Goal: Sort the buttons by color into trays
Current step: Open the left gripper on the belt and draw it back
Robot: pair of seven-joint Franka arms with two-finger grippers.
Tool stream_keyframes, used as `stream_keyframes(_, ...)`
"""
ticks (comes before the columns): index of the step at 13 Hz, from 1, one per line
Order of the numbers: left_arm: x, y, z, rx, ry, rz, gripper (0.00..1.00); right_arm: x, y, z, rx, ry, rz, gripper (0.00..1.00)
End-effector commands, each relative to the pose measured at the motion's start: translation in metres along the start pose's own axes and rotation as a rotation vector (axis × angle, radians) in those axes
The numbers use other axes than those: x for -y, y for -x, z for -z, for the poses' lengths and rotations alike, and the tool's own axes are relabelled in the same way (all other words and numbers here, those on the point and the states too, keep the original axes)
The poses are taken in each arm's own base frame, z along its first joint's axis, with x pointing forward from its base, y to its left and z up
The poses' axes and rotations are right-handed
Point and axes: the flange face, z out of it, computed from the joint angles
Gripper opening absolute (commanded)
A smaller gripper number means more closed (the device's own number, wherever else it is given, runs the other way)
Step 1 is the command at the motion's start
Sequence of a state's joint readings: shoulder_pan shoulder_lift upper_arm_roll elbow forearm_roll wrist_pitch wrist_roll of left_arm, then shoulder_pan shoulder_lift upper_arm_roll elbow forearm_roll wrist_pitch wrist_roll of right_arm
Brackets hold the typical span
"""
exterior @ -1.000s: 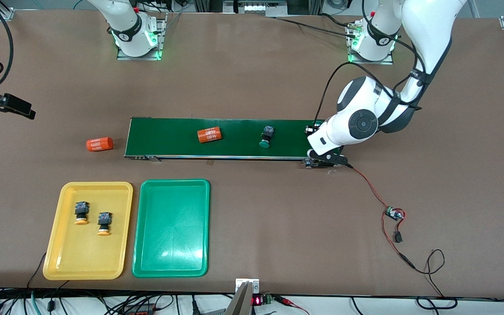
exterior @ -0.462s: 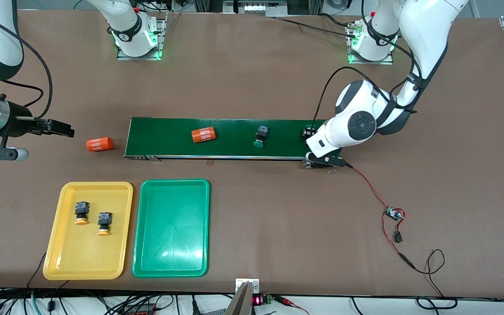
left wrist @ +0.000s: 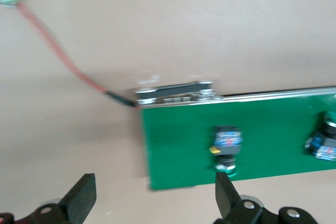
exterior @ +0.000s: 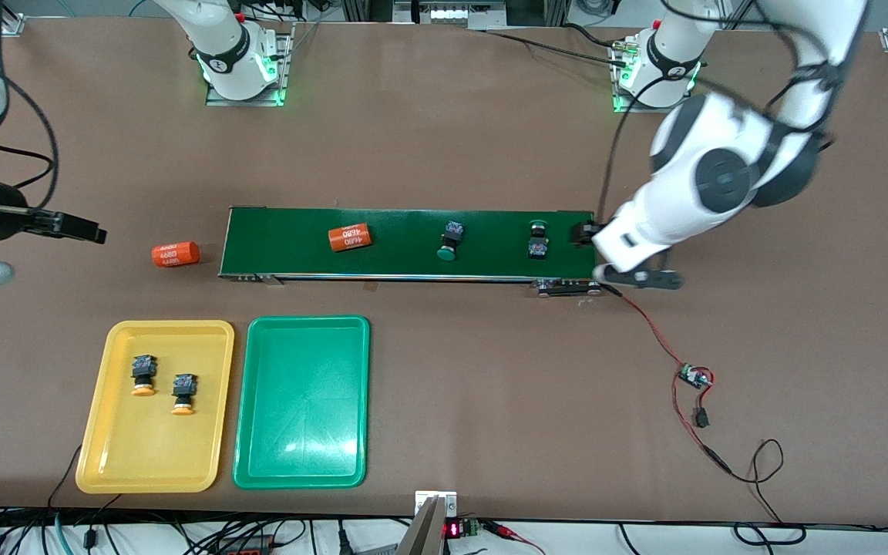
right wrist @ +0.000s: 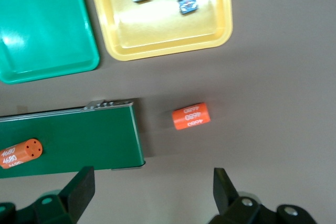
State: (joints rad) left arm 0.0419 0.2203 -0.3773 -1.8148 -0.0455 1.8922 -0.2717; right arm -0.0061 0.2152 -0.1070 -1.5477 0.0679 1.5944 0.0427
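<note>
Two orange-capped buttons [exterior: 143, 374] [exterior: 183, 392] lie in the yellow tray [exterior: 97, 432]. The green tray [exterior: 301, 455] holds nothing. Two green-capped buttons [exterior: 450, 240] [exterior: 538, 238] lie on the conveyor belt [exterior: 290, 239], the second near the belt's edge at the left arm's end. A 4680 cylinder [exterior: 350, 237] also lies on the belt; leave it.

The left gripper [left wrist: 152, 203] hangs over that belt edge, jaws apart and empty. The right gripper [right wrist: 149, 198] hangs over the table off the other belt end, jaws apart, waiting.

Take one green-capped button at a time. Grip the blocky body, not the round cap, and release it inside the green tray.
</note>
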Motion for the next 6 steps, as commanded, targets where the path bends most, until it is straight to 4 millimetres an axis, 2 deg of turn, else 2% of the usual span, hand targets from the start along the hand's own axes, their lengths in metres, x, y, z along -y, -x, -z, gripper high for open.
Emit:
stream_keyframes(1, 0.051, 0.017, 0.043, 0.001, -0.032, -0.071, 1.0, -0.02, -0.009, 0.004, -0.029, -0.005, -0.012, 1.0)
stream_keyframes(2, 0.076, 0.018, 0.069, -0.016, -0.035, -0.094, 1.0, -0.022, -0.009, 0.007, -0.037, 0.016, -0.011, 1.0)
stream_keyframes(4, 0.104, 0.018, 0.111, -0.027, -0.044, -0.063, 1.0, -0.018, -0.012, 0.013, -0.059, 0.138, 0.019, 1.0)
stream_keyframes(6, 0.112, 0.018, 0.162, -0.109, -0.091, -0.057, 1.0, -0.012, -0.012, 0.01, -0.058, 0.178, 0.02, 1.0)
